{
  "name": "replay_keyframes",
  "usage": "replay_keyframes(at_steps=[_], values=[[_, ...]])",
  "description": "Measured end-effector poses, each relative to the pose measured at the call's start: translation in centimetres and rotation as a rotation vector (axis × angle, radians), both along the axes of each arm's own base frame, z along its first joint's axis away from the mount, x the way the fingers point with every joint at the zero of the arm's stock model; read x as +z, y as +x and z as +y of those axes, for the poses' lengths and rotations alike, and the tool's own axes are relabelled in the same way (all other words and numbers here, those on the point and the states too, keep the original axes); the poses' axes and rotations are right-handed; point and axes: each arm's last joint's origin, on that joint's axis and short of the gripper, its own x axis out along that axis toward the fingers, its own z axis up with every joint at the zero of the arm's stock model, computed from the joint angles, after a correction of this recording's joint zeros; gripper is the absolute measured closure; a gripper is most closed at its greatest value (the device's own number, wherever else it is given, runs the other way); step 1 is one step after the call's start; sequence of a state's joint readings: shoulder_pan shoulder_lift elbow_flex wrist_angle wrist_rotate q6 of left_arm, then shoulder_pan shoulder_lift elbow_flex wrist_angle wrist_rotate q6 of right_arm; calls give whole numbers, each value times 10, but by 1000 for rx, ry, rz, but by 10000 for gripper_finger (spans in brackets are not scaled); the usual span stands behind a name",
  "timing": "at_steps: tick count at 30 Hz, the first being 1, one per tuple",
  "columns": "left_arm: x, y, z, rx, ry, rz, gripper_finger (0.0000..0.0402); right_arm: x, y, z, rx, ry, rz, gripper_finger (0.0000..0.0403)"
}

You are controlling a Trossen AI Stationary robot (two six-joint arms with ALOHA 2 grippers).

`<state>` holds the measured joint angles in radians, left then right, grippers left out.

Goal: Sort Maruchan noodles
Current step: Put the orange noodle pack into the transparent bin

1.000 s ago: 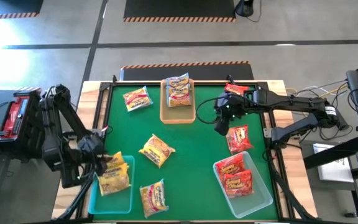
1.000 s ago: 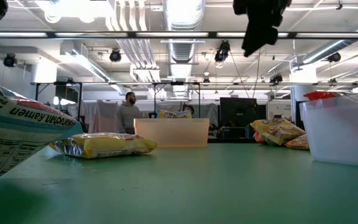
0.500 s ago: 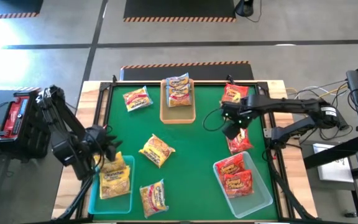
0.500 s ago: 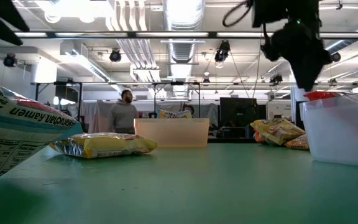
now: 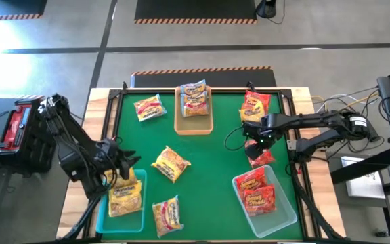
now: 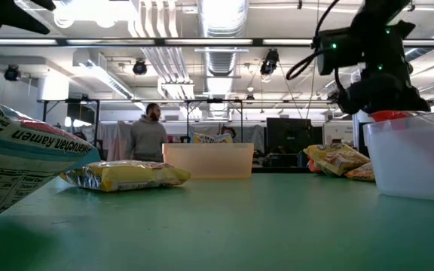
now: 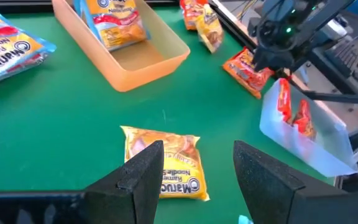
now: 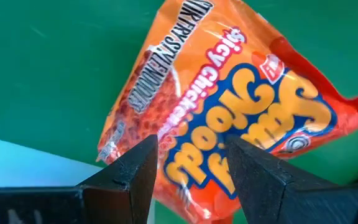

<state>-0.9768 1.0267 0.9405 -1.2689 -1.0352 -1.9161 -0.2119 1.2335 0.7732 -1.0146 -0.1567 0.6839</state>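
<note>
The green table (image 5: pixel 208 169) carries everything, and three trays on it explain the layout: each seems meant for one colour of Maruchan noodles. The clear tray (image 5: pixel 284 211) just behind the right gripper (image 5: pixel 255 143) holds two red packets (image 5: pixel 257 192) (so red goes there, I judge). The teal tray (image 5: pixel 134 215) directly under the left arm holds two yellow packets (image 5: pixel 123 196). The tan tray (image 5: pixel 196 123), well ahead of the left gripper (image 7: pixel 197 171), holds two yellow-orange packets with blue and white.

The right gripper hangs low over a loose red packet (image 8: pixel 216 118), fingers parted and straddling it, nothing gripped. It sits there, by my reading, because that packet lies just beside the clear tray and is the shortest red one to move. Another red packet (image 5: pixel 254 104) lies farther out from that gripper, near the table's corner.

The left gripper is also spread and empty, raised above its tray. A yellow packet (image 7: pixel 165 163) lies just in front of its fingers, the likely next pick. A second yellow one (image 5: pixel 168 215) sits beside the teal tray, and a third (image 5: pixel 148 108) lies far ahead, next to the tan tray.
</note>
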Motion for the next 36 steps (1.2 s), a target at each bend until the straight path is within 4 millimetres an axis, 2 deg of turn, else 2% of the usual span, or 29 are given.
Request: replay_keyframes(at_steps=[5, 10, 17, 22, 26, 31, 36], values=[[1, 5, -3, 15, -24, -50, 225, -11, -1, 0, 15, -6, -35, 225], [3, 13, -5, 50, -34, -115, 225, -12, 7, -1, 56, -29, -135, 225], [2, 29, -5, 103, -36, -137, 225, -6, 34, -7, 121, -115, -423, 225], [1, 43, -6, 127, -24, -146, 225, 9, 52, -11, 120, -164, -669, 225], [-2, 54, -7, 151, -26, -155, 225, 12, 43, -8, 133, -116, -613, 226], [-9, 67, -11, 178, -27, -157, 225, 7, 30, -8, 172, -177, -456, 230], [-17, 79, -18, 194, -37, -166, 225, 1, 27, -8, 217, -197, -392, 238]])
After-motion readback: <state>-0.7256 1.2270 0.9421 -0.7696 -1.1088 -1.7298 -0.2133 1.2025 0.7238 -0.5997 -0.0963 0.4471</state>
